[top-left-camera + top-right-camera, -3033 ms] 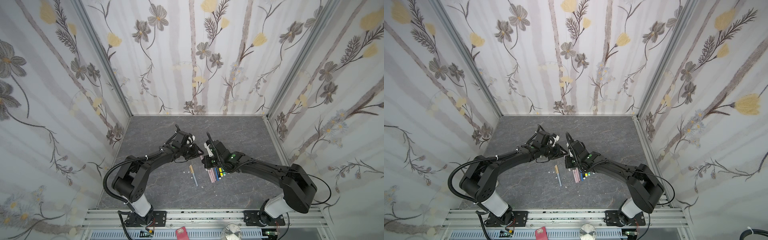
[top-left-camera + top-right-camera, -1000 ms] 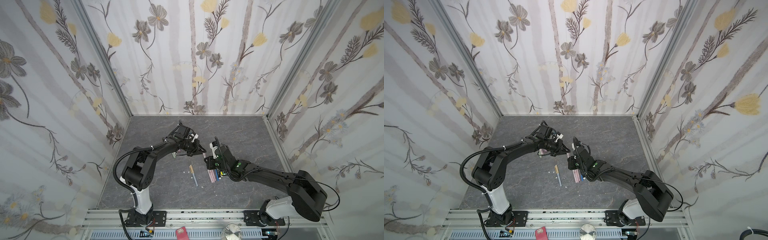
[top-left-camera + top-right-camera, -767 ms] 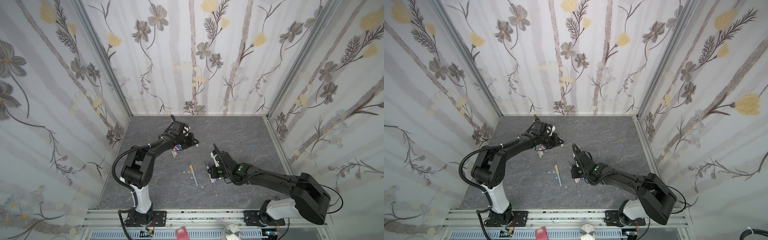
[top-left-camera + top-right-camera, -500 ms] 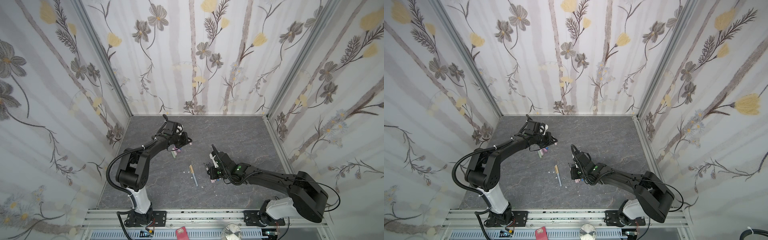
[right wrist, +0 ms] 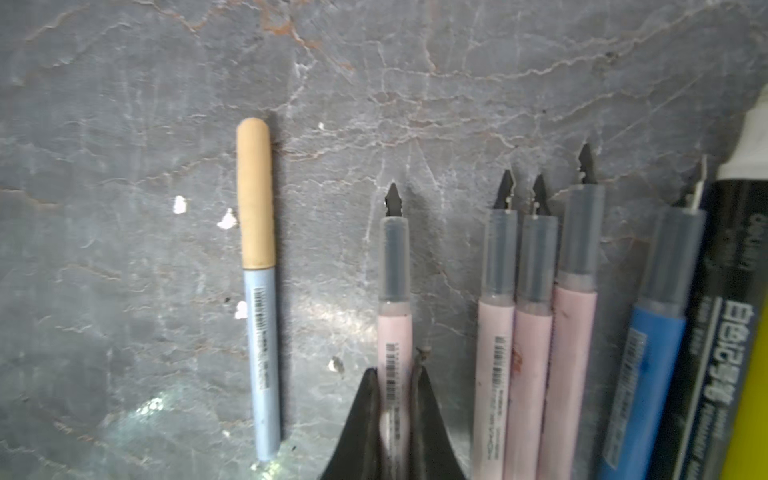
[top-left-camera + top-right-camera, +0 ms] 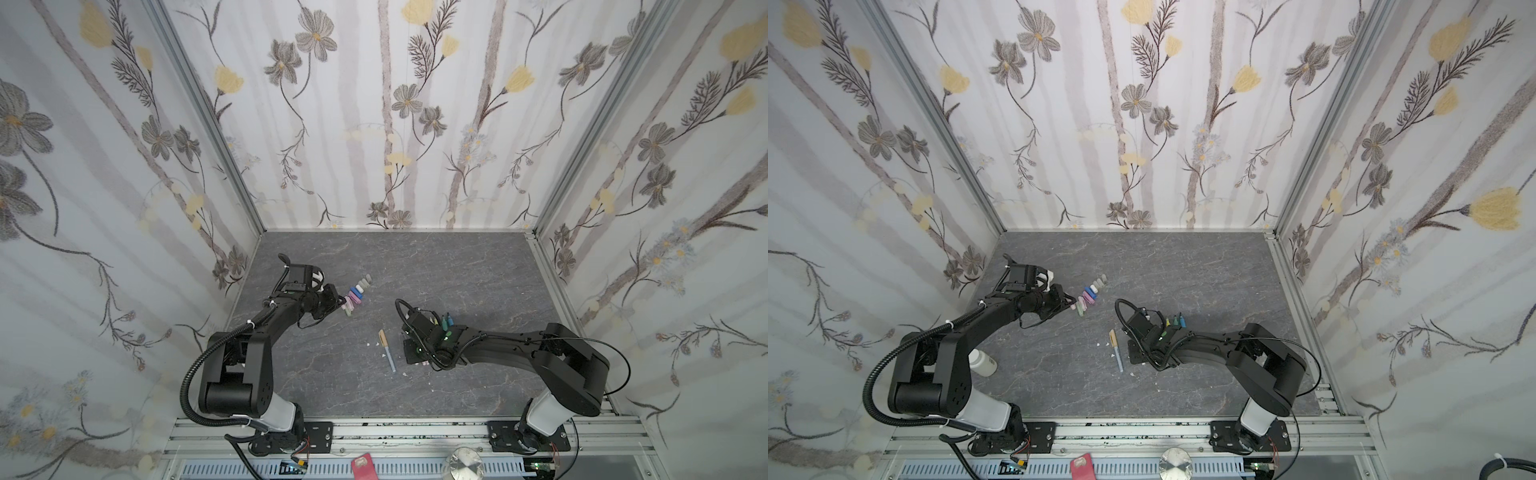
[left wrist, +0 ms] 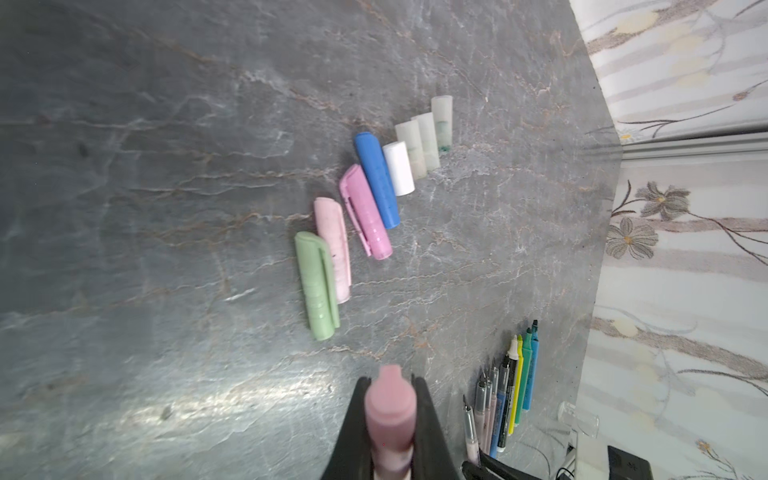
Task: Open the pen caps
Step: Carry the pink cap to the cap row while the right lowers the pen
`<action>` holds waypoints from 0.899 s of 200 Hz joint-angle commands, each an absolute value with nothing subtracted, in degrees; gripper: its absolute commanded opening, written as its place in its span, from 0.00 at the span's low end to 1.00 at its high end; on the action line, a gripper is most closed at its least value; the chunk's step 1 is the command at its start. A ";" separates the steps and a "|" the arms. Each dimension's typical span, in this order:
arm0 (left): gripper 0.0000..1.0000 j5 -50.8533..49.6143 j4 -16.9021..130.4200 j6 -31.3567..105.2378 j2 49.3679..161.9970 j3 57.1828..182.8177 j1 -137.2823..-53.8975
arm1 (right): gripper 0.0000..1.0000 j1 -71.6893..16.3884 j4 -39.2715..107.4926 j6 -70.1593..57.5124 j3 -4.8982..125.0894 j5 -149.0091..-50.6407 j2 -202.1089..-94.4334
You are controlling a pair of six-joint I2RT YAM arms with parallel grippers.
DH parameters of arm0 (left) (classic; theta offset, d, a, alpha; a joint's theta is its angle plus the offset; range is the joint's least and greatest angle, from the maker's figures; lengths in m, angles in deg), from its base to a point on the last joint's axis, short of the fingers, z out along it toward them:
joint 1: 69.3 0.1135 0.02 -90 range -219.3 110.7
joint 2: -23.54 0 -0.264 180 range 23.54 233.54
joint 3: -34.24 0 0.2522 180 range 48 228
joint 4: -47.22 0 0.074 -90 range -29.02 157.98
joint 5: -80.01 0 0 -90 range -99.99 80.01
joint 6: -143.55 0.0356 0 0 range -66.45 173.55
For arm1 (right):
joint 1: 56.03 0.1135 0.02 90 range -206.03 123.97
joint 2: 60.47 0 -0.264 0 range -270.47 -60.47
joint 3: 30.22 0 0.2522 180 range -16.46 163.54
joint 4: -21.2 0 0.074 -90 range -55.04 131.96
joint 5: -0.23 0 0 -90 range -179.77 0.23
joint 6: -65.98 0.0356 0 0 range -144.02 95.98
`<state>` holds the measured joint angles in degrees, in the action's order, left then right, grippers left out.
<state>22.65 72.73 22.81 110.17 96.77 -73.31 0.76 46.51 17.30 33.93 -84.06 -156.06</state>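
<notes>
While the left pincer (image 7: 390,380) is clenched on a pink cap (image 7: 390,415) near the row of removed caps (image 7: 365,208) and the right pincer (image 5: 395,374) grasps the bare pink pen (image 5: 395,291), only the pen (image 5: 262,353) with the orange cap (image 5: 254,195), lying on the counter (image 5: 124,124), seems left to open.

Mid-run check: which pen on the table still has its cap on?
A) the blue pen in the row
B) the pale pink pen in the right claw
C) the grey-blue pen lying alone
C: the grey-blue pen, lying apart from the row, wears a tan cap, while the pink pen in the right claw and the blue pen both show bare tips.
</notes>
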 commanded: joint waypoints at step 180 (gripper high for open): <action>0.00 21.17 70.32 26.17 111.69 91.80 -71.49 | 0.22 2.96 54.01 18.87 37.37 -72.53 -157.92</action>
